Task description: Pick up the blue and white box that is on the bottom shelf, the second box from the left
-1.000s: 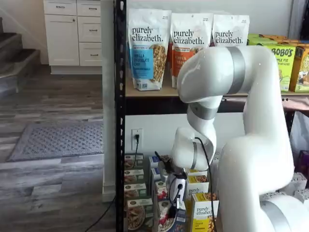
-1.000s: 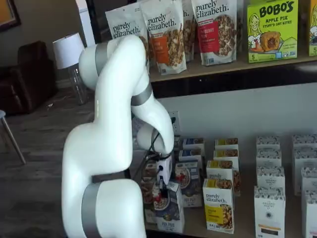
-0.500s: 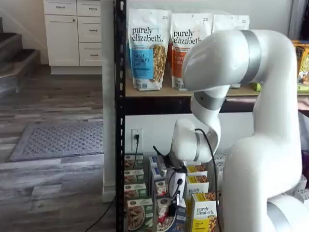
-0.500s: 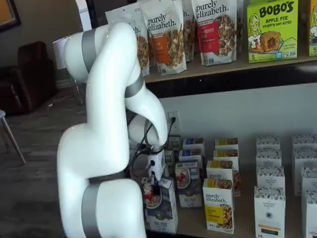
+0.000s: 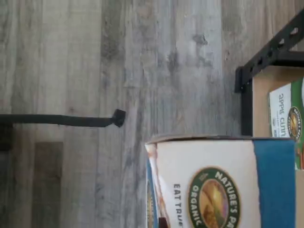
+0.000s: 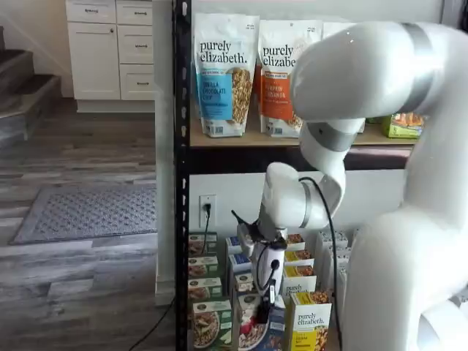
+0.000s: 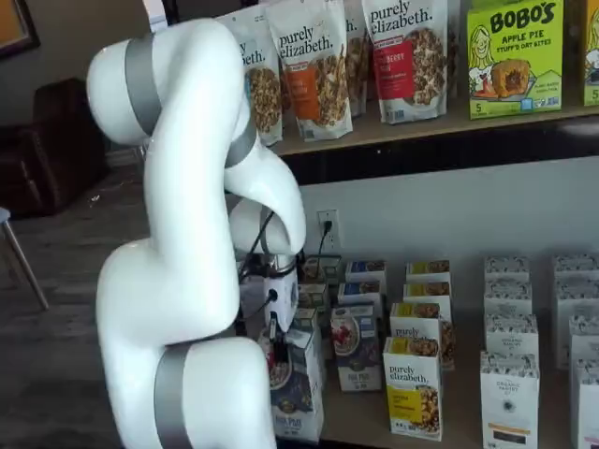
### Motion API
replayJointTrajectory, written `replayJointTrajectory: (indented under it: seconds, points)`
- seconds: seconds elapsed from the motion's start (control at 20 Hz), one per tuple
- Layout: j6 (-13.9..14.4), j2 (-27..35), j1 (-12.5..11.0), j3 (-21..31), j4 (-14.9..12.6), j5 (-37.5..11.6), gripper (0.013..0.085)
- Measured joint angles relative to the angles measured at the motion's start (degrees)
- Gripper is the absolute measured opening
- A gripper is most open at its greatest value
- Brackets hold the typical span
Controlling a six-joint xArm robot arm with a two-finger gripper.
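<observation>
1. The xArm's gripper (image 7: 273,329) stands clamped on the blue and white box (image 7: 296,385), black fingers closed over the carton's top at the front edge of the bottom shelf (image 7: 374,426); both shelf views show the grip, and no gap shows between finger and cardboard.

2. In a shelf view the blue and white box (image 6: 257,327) sits under the gripper (image 6: 269,294), tilted and forward of its row. The green-and-white box (image 6: 210,323) stands just beside it on one side, the yellow-and-white box (image 6: 310,327) on the other.

3. The wrist view puts the blue and white box (image 5: 223,183) close under the camera, with grey wood floor (image 5: 95,71) beyond it. The black rack frame (image 5: 266,54) and the corner of a green-and-white carton (image 5: 287,118) lie off to one side, which suggests the box is at or past the shelf's front edge.

4. Done, by the look of it: the reach, the closing of the jaws, and at least the start of the pull.

5. Left: whether the carton's base has fully cleared the bottom shelf cannot be told from the shelf view that cuts it off low. The lift away from the rack appears not yet finished.
</observation>
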Motion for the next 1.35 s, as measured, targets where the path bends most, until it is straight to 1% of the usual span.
replayJointTrajectory:
  seconds: [0.3, 0.5, 0.65, 0.9, 1.0, 1.2, 1.35]
  points:
    - [3.4, -8.4, 0.4, 3.6, -2.7, 5.9, 0.0450]
    - [4.6, -14.4, 0.4, 5.3, -3.5, 11.2, 0.0450]
    - [4.8, -19.1, 0.2, 6.4, -3.5, 14.9, 0.0450]
    - [4.4, -25.7, -0.7, 5.9, -2.7, 24.0, 0.0450]
    - [4.8, -28.3, -1.0, 5.9, -3.0, 26.3, 0.0450]
    - [5.2, -32.4, -1.5, 5.9, -3.5, 29.1, 0.0450]
    - [5.1, -34.2, -2.0, 5.3, -3.4, 31.5, 0.0450]
